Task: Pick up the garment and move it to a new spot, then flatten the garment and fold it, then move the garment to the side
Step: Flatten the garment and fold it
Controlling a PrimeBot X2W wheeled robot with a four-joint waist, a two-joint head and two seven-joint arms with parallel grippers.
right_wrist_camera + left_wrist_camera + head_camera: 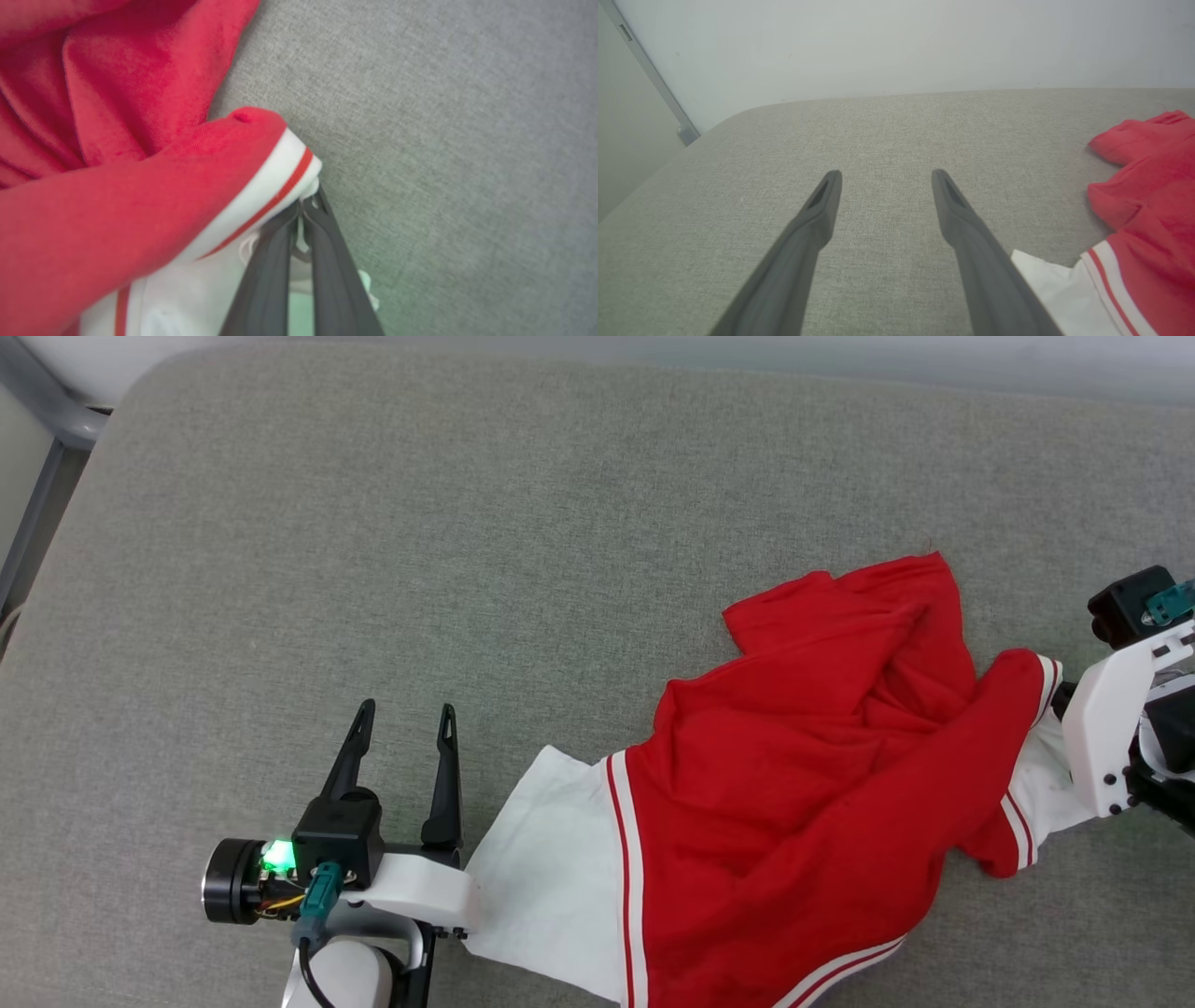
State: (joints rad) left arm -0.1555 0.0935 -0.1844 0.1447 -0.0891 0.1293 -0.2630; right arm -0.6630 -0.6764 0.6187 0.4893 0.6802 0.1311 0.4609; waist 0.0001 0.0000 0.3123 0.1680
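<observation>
The red garment (822, 775) lies crumpled on the grey cushioned surface at the right, its lettering hidden. One white sleeve (551, 868) spreads toward the lower middle. My left gripper (406, 721) is open just left of that sleeve, fingers pointing up over bare fabric; in the left wrist view the gripper (885, 179) holds nothing and the garment (1153, 210) sits at the right edge. My right gripper (306, 205) is shut on the garment's (140, 186) white striped sleeve edge (275, 182). In the head view the right wrist (1120, 728) meets that sleeve at the right edge.
The grey cushioned surface (467, 541) stretches wide to the left and back. A pale wall (878, 46) rises behind it. A grey metal frame (47, 457) stands at the far left corner.
</observation>
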